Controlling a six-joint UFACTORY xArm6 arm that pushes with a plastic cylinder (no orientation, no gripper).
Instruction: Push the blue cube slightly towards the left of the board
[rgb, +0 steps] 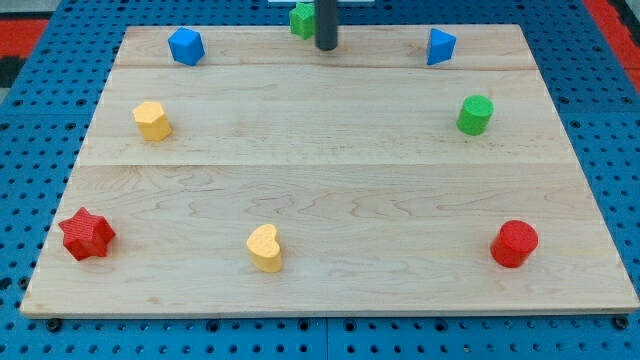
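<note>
The blue cube (186, 46) sits near the board's top left corner. A second blue block (440, 46), wedge-like, sits near the top right. My tip (327, 47) rests on the board at the top middle, well to the right of the blue cube and just right of a green block (301, 19) at the top edge, which the rod partly hides.
The wooden board (330, 180) also holds a yellow block (152, 120) at the left, a green cylinder (475, 115) at the right, a red star (87, 234) at the bottom left, a yellow heart (265, 248) at the bottom middle and a red cylinder (514, 244) at the bottom right.
</note>
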